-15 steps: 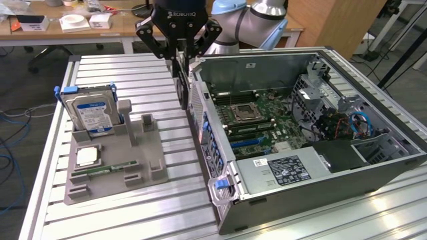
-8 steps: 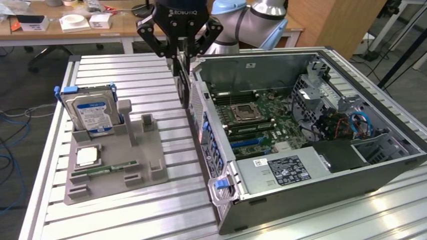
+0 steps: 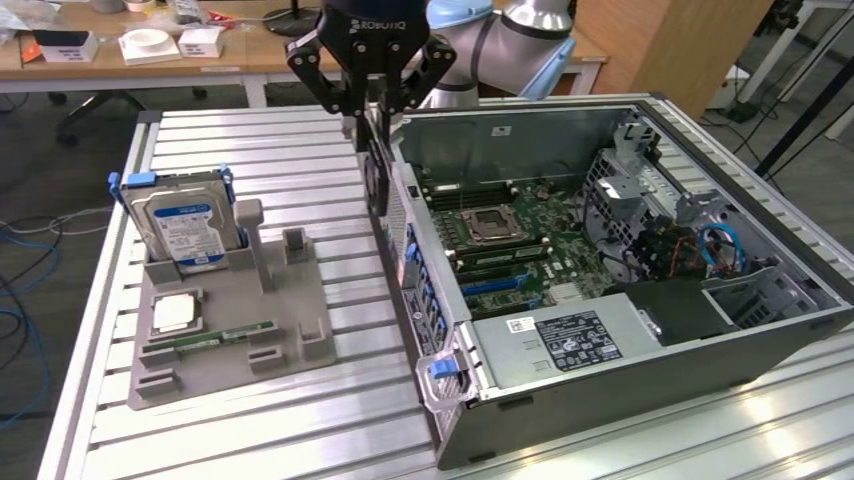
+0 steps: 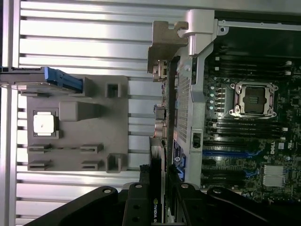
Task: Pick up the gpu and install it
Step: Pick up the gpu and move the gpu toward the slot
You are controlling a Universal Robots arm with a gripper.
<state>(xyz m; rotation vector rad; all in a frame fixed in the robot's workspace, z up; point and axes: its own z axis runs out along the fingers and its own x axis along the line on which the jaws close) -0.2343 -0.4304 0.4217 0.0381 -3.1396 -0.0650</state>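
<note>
The gpu (image 3: 379,178) is a thin dark card hanging edge-down from my gripper (image 3: 374,112), whose fingers are shut on its upper edge. It hangs just outside the open computer case's (image 3: 641,385) wall on the exterior view's left, between that wall and the grey fixture (image 3: 274,300). In the wrist view the gpu (image 4: 156,162) runs out edge-on from between the black fingers (image 4: 136,207) of my gripper (image 4: 157,200), alongside the case wall. The motherboard (image 3: 534,235) lies exposed inside the case, with its slots (image 4: 228,153) visible.
The grey fixture holds an upright blue-labelled hard drive (image 3: 187,222), a square processor chip (image 3: 175,313) and a narrow green memory stick (image 3: 214,340). The ribbed metal table (image 3: 254,150) carries everything. Desks with boxes stand behind.
</note>
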